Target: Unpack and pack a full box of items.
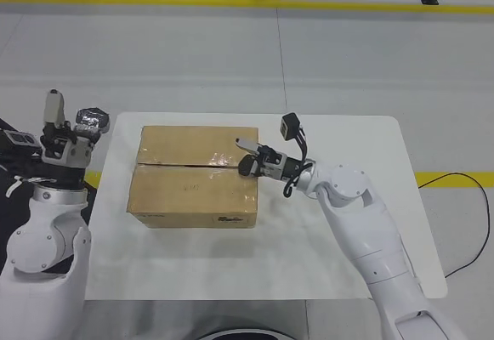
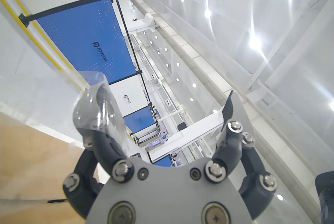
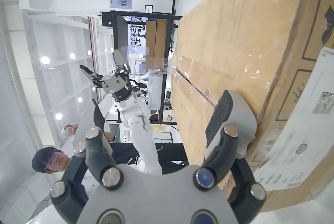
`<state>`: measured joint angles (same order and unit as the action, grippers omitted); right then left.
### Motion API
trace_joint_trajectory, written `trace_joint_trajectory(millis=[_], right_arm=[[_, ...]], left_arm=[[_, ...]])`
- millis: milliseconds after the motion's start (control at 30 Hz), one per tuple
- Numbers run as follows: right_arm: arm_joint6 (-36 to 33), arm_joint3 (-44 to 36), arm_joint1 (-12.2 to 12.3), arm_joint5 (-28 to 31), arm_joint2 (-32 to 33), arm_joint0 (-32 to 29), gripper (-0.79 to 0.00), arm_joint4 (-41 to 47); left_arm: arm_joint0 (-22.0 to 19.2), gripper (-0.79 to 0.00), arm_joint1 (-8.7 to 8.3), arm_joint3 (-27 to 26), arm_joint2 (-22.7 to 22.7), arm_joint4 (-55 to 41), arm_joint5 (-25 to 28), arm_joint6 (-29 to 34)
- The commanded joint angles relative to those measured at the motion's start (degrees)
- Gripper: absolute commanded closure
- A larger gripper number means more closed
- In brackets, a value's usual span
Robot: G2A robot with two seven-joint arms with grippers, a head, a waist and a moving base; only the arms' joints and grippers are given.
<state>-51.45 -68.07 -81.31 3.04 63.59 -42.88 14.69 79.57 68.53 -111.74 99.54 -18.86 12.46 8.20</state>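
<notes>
A closed cardboard box [image 1: 191, 174] sits on the white table [image 1: 340, 246], with its two top flaps meeting at a seam under clear tape. My right gripper [image 1: 245, 155] is open at the box's right end, near the seam. In the right wrist view one finger [image 3: 221, 110] lies against the box's [image 3: 229, 40] top edge, and the other is off the box in open air. My left gripper [image 1: 72, 115] is held up beyond the table's left edge, pointing upward and open. A scrap of clear plastic [image 2: 96, 105] clings to one of its fingers.
A white label [image 3: 300, 131] is stuck on the box's end face. Bare table lies in front of and to the right of the box. The black device [image 1: 8, 140] just off the table's left side is my left wrist camera.
</notes>
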Motion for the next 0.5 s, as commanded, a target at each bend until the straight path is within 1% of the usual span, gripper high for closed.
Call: trace_joint_trajectory(millis=[0, 233, 467], right_arm=[[-0.1, 0.0, 0.1, 0.1, 0.0, 0.0, -0.785, 0.1], [-0.3, -0.4, 0.3, 0.1, 0.2, -0.4, -0.785, 0.3], [-0.5, -2.1, 0.8, 0.7, 0.9, -1.1, -0.785, 0.2]], left_arm=[[0.2, -0.785, 0.08, -0.6, -1.0, 0.6, 0.0, 0.4], [0.3, -0.785, 0.43, -1.7, -4.8, 1.6, 0.0, 0.9], [-1.7, -0.785, 0.59, -0.7, -6.3, -0.9, -1.5, 3.0]])
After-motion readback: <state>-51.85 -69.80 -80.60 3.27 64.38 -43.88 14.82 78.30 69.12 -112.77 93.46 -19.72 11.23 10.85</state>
